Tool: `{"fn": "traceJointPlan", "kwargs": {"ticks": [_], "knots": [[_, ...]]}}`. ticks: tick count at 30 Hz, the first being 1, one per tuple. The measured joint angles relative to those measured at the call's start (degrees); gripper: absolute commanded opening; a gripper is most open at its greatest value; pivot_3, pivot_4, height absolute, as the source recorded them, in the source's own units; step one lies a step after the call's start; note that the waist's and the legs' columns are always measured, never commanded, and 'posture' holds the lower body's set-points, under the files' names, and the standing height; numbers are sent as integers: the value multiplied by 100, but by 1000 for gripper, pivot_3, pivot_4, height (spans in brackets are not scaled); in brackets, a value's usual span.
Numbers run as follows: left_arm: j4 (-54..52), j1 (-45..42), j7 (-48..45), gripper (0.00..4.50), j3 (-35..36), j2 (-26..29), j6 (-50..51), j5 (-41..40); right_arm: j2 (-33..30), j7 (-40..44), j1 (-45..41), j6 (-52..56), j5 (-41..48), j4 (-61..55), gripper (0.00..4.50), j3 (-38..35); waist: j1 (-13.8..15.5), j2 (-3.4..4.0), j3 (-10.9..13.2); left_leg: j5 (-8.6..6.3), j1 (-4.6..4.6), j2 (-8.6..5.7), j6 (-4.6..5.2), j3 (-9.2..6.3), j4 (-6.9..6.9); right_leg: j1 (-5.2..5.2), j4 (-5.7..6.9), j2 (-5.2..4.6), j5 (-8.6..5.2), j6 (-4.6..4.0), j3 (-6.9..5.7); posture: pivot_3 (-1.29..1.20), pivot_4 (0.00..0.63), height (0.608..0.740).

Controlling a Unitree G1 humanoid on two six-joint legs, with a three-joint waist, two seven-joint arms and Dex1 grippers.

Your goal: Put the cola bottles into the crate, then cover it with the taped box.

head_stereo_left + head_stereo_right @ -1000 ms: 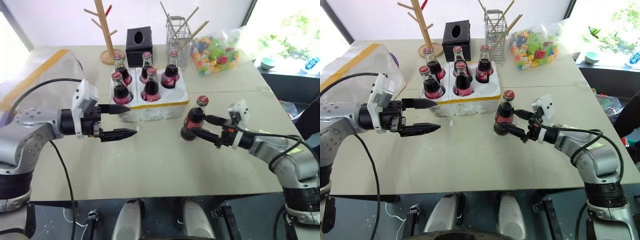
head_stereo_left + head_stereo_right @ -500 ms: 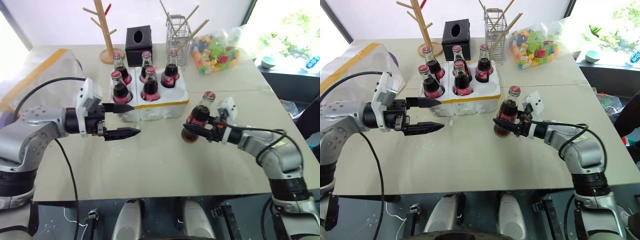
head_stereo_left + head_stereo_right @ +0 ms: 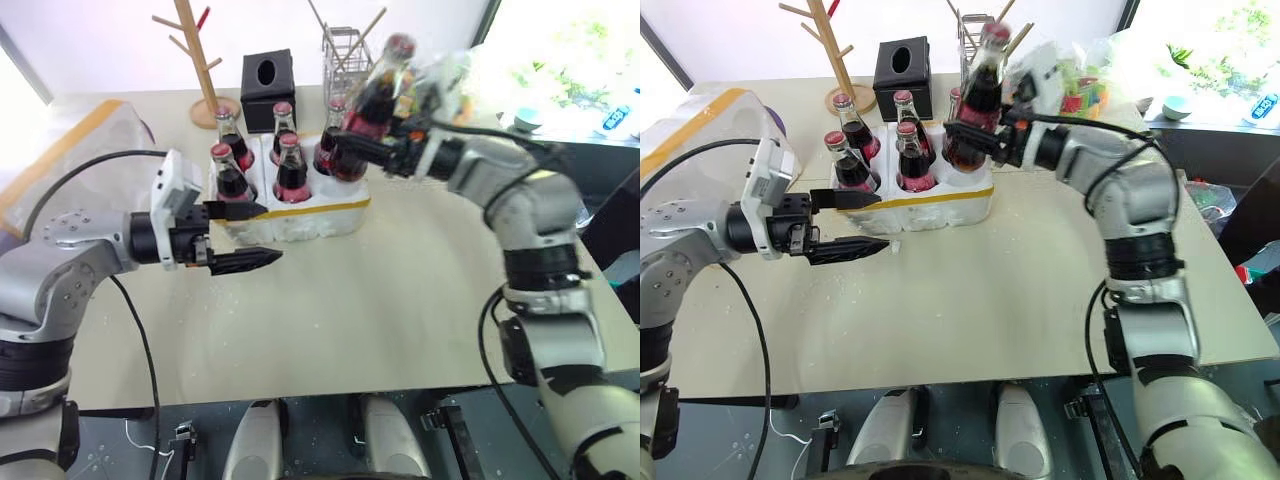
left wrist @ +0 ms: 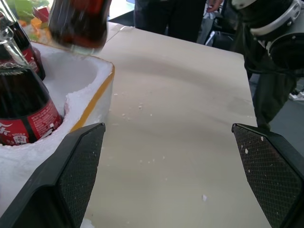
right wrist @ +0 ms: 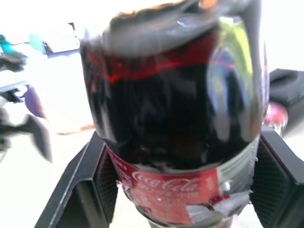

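Right gripper (image 3: 975,138): clamped round the body of the sixth bottle (image 3: 978,95), carried tilted, cap leaning away, above the crate's right end. Purpose, as judged: to bring it over the one vacant well (image 4: 71,78), at the front right corner; the left wrist view shows the bottle's base hanging just above that well's rim.

Left gripper (image 3: 245,236): fingers spread wide, holding nothing, level at the crate's front left corner, upper finger close against the foam. Likely stationed to steady the crate during insertion; contact cannot be confirmed.

Crate (image 3: 330,212): mid-table, yellow band facing the robot. Five bottles (image 3: 292,172) stand upright in wells: three in the back row, two in front.

Taped box (image 3: 700,115): at the table's far left, well apart from the crate, not yet in use.

Surroundings: black tissue box (image 3: 266,77), wooden peg stand (image 3: 195,60) and wire basket of sticks (image 3: 345,55) just behind the crate; bag of coloured blocks (image 3: 1090,95) behind the right arm. White foam crumbs scattered on the table (image 3: 400,290) in front.

Obstructions: the neighbouring bottles' necks flank the vacant well; the tilted bottle needs righting before descent, else base may catch the rim.
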Motion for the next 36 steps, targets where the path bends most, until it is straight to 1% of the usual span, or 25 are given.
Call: {"fn": "traceJointPlan", "kwargs": {"ticks": [4,8,10,11,12,18,28,29,31,32,33,34,36], "knots": [[-38,88,99,4500,35,1,-4,-5,364,58,-282,-548,-534,1226,2859,133,-9,1,1,0,-5,-1,0,1,-12,-9,-1,-1,1,1,1,0,150,740],[-93,235,182,4500,91,4,-3,-11,526,271,-480,-965,-947,1790,2859,336,-11,1,1,3,4,-1,-3,1,-25,-10,1,0,1,0,1,0,150,740],[-93,261,207,4500,111,32,-4,-11,547,316,-532,-1048,-1069,1918,3904,367,-18,-1,-1,4,11,-1,-6,1,-24,-4,2,0,1,0,1,0,150,740],[-93,262,208,4500,143,55,-4,-15,552,285,-552,-1080,-1204,1997,4268,416,-19,-1,-1,6,17,-1,-8,1,-24,3,2,0,1,-1,2,0,150,740],[-92,270,207,4500,208,83,-5,-23,552,257,-554,-1080,-1312,2106,4482,451,-16,-1,-1,7,21,-1,-10,0,-24,6,2,0,1,-2,2,0,150,740],[40,268,182,4500,315,189,-48,3,571,256,-482,-979,-1454,2170,4482,369,-16,0,-1,9,25,-1,-13,1,-36,4,2,0,1,-2,3,0,150,740],[240,200,57,4500,272,190,-243,110,566,175,-179,-554,-1437,1521,4482,92,-17,0,-1,9,25,-1,-13,2,-41,2,1,1,1,-2,3,0,150,740],[265,170,39,4500,246,188,-246,126,565,177,-160,-523,-1437,1483,4250,78,-17,0,-1,9,25,-1,-13,2,-41,2,1,1,1,-2,3,0,150,740],[330,92,3,4500,216,186,-264,152,569,230,-85,-444,-1380,1343,3603,48,-16,0,-1,9,24,-1,-13,2,-42,2,0,1,1,-2,3,0,150,740],[361,49,-21,4500,205,183,-281,165,577,261,-48,-399,-1322,1238,3219,45,-15,0,-1,9,24,-1,-13,2,-43,2,0,1,1,-2,3,0,150,740],[390,28,-32,4500,200,181,-300,185,573,295,-25,-331,-1275,1136,2608,41,-16,0,-1,9,24,-1,-13,2,-43,2,1,1,1,-2,3,0,150,740],[401,27,-37,4500,197,177,-317,205,559,306,1,-274,-1267,1044,2251,34,-17,0,-1,9,24,-1,-13,2,-43,2,1,1,1,-2,3,0,150,740],[409,26,-51,4500,185,159,-368,237,499,313,63,-110,-1247,864,2251,26,-17,0,-1,9,22,-1,-13,2,-43,-2,0,1,1,-2,3,0,150,740]]}}
